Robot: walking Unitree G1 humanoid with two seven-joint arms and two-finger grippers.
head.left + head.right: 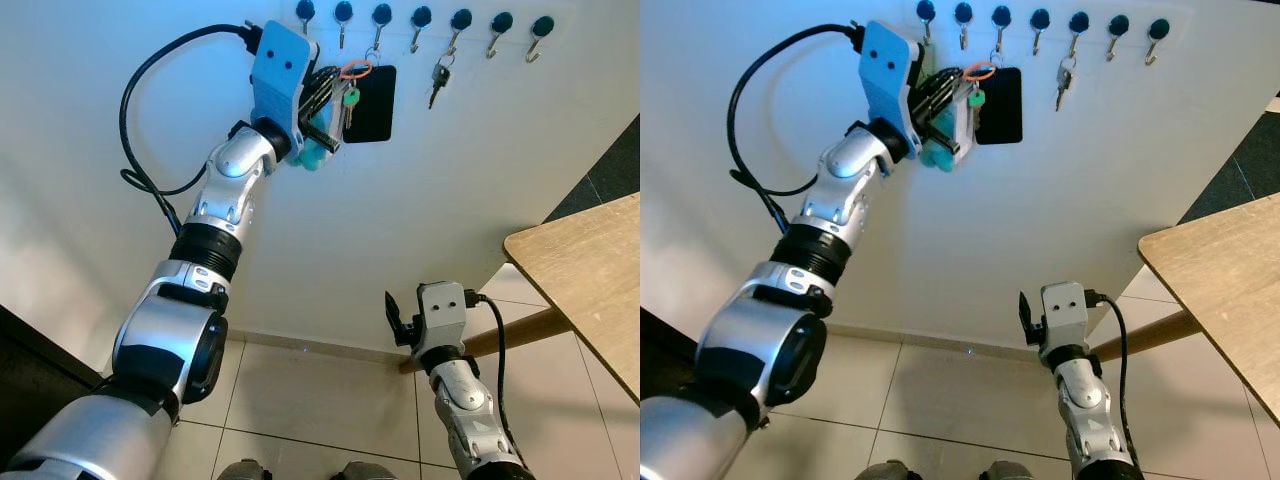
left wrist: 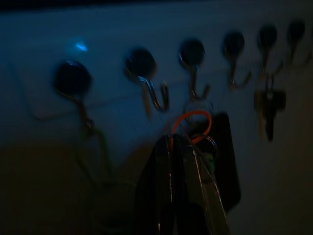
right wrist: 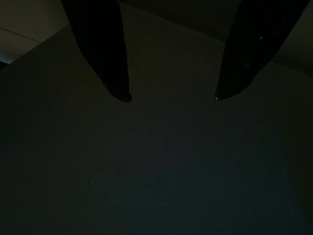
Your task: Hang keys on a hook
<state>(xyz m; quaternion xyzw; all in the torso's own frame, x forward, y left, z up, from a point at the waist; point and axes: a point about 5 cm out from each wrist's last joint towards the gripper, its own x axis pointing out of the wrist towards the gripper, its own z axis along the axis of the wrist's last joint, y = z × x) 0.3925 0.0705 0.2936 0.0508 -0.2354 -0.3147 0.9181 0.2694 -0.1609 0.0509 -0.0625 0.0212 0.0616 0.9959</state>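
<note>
The left hand (image 1: 335,85) is raised to the white wall (image 1: 450,180), its black fingers (image 2: 168,186) pinched together on the keys (image 1: 350,92), an orange ring with a green-capped key; the ring sits just under the third hook (image 1: 380,22) of the row of hooks (image 1: 422,22); a black fob (image 1: 372,103) hangs behind the fingertips; further right another key bunch (image 1: 438,80) dangles from its own hook; lower right, the right hand (image 3: 168,95) hangs idle with fingers spread, beside the wooden counter (image 1: 590,280).

Table (image 1: 590,270) perhaps cut off rightward
</note>
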